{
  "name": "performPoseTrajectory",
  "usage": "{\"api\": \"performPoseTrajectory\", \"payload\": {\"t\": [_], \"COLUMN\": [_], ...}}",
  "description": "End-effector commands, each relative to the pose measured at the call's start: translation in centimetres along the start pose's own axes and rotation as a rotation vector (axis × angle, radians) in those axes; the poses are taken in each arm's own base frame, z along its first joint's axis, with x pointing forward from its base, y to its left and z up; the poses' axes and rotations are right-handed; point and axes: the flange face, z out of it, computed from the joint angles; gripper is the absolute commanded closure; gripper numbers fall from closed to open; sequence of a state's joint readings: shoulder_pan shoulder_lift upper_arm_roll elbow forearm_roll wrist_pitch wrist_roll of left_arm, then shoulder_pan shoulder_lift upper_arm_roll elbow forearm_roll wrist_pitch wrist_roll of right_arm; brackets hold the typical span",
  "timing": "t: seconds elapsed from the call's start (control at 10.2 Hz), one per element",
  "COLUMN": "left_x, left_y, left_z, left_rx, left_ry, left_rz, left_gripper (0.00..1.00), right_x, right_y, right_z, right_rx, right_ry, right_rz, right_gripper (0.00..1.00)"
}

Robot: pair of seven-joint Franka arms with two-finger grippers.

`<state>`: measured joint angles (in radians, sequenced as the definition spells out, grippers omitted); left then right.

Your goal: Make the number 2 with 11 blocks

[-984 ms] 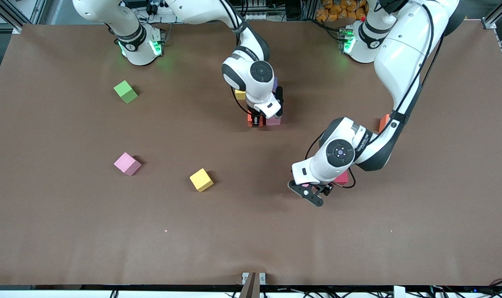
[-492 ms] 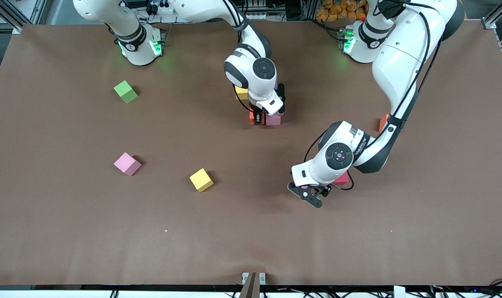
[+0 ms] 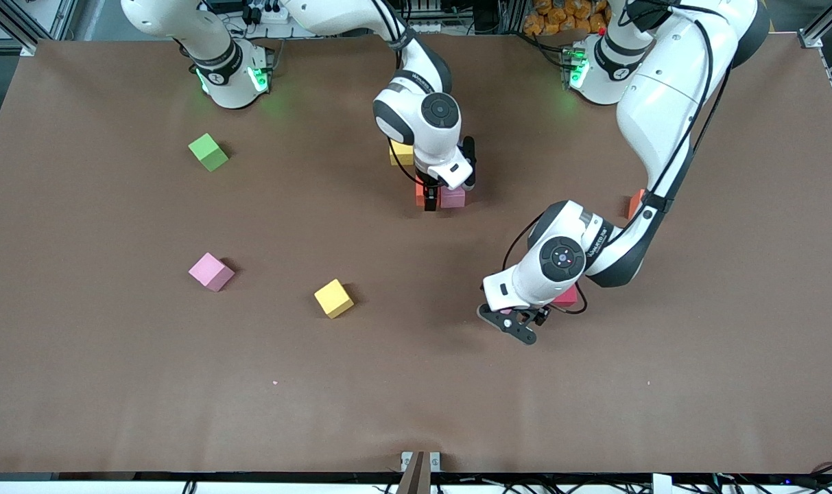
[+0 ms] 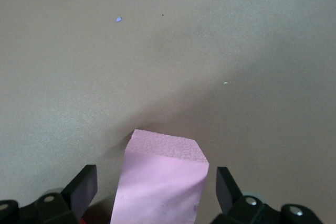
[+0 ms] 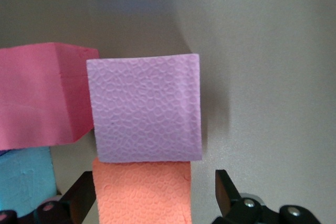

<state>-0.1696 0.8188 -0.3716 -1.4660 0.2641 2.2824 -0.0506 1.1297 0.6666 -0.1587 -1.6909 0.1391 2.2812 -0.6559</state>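
Roughly at twelve o'clock from the table's middle, taking the front view as the dial, sits the started number 2 (image 3: 453, 197), mostly hidden under the right arm's wrist. The right gripper (image 3: 429, 200) is down on it, and its fingers (image 5: 224, 190) stand apart on either side of an orange block (image 5: 142, 192), with a clear gap showing on one side. The right wrist view shows that block touching a purple block (image 5: 144, 108). A pink block (image 5: 42, 95) lies against the purple one, and a light blue block (image 5: 23, 177) is just beside the orange one. In the front view a yellow block (image 3: 400, 155) of the figure peeks out at about eleven o'clock from the gripper.

At about four o'clock from the table's middle, the left gripper (image 3: 513, 324) is low at the table (image 3: 416, 412). Its fingers (image 4: 81, 187) are spread wide around a pale pink block (image 4: 160, 179), with table showing between each finger and the block. A red block (image 3: 566, 296) lies near it, at about two o'clock from that gripper, partly under the left arm. Another orange block (image 3: 636, 203) sits between two and three o'clock from the table's middle, half covered by the same arm.

Three cubes lie loose and well apart: a green cube (image 3: 208, 151) at ten o'clock, a second pink block (image 3: 211, 272) at nine o'clock, and a second yellow block (image 3: 333, 298) at eight o'clock.
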Motion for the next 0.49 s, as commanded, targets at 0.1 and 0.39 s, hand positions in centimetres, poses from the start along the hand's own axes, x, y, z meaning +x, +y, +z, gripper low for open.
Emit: {"api": "performPoseTrajectory", "payload": {"t": [0.1, 0.39], "left_x": [0.3, 0.2], "left_y": [0.2, 0.3], "left_z": [0.3, 0.4], "left_rx": [0.021, 0.021], "left_ry": [0.004, 0.003], "left_rz": [-0.015, -0.016], "left_gripper": [0.00, 0.23], "right_x": [-1.3, -4.2], "right_y": [0.2, 2.2], "right_z": [-4.5, -8.2], "right_rx": [0.034, 0.056], "right_ry": [-0.046, -0.078], "right_rz": [-0.025, 0.018], "right_gripper": [0.00, 0.00]}}
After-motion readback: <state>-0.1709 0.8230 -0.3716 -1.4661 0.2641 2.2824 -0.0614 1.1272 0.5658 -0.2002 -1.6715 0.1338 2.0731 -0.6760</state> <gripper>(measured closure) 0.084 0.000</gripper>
